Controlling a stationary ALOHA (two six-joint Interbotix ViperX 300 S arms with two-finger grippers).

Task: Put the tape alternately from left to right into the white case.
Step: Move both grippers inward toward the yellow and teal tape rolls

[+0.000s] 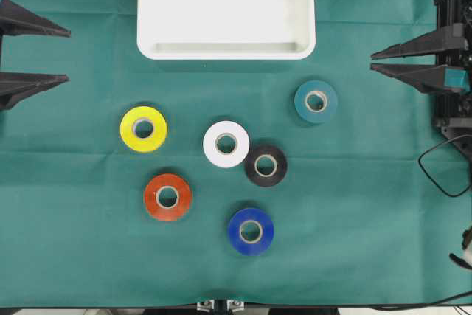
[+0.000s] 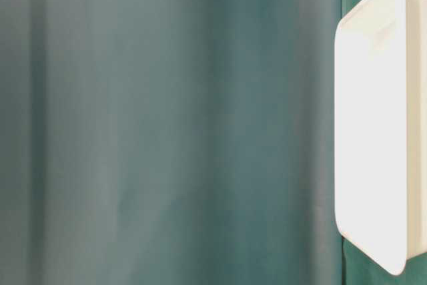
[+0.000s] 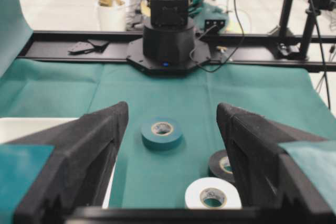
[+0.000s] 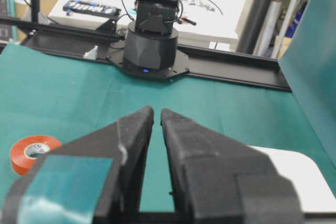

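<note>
Six ring-shaped rolls of tape with pale cores are seen lying flat on the green cloth (image 1: 74, 256), all outside the white case (image 1: 226, 51), a shallow rimmed tray with rounded corners at the top edge. The yellow roll (image 1: 143, 128) and orange-red roll (image 1: 167, 197) are placed left; the white roll (image 1: 226, 144) is touching the black roll (image 1: 265, 165); the blue roll (image 1: 251, 231) is lowest, the teal roll (image 1: 316, 101) nearest the case. The left gripper (image 1: 68, 55) is held apart with nothing between its fingers; the right gripper (image 1: 371, 61) is nearly closed, empty.

Glossy white plastic case (image 1: 226, 51), matt green cloth (image 1: 81, 256), smooth tape (image 1: 144, 129)
</note>
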